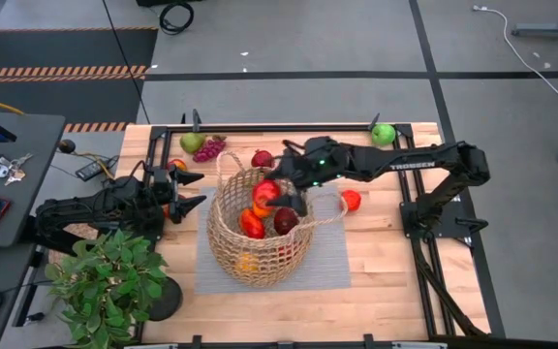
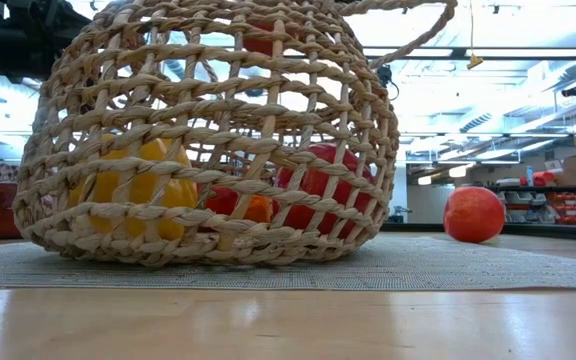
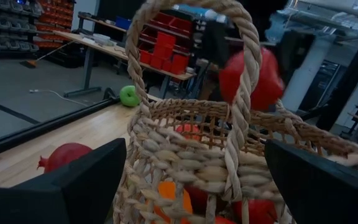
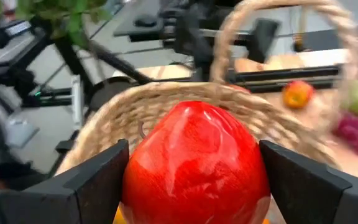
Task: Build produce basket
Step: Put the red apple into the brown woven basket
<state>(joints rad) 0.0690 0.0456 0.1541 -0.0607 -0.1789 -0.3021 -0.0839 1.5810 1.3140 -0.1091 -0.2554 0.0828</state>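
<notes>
While the round tan woven wicker basket (image 1: 258, 231) sits on a grey woven mat (image 1: 337, 260) in the middle of the light wooden table (image 1: 395, 281), the right hand (image 1: 277, 197) hangs over its open mouth, pinching a glossy red rounded fruit (image 4: 196, 165) between its two dark fingers; the right wrist view shows the fruit filling the gap between the fingers just above the wicker rim. Inside the basket lie several pieces already: a red one (image 1: 251, 225), a dark maroon one (image 1: 286, 220), an orange piece (image 1: 260, 208), and lower down a yellow piece (image 2: 144, 186) seen through the open weave.

At the basket's left side, the left hand (image 1: 184, 189) waits with its fingers spread wide and nothing between them; in the left wrist view one thin loop handle (image 3: 241, 93) stands between them.

Loose produce remains on the table: a green pear (image 1: 192, 142) and a purple grape bunch (image 1: 210, 149) near the far edge, a dark red pomegranate-like fruit (image 1: 262, 158) just behind the basket, a green apple (image 1: 384, 134) at the far right corner, and a red-orange round fruit (image 1: 351, 201) just right of the basket. A leafy green potted plant (image 1: 109, 281) stands at the near left corner.
</notes>
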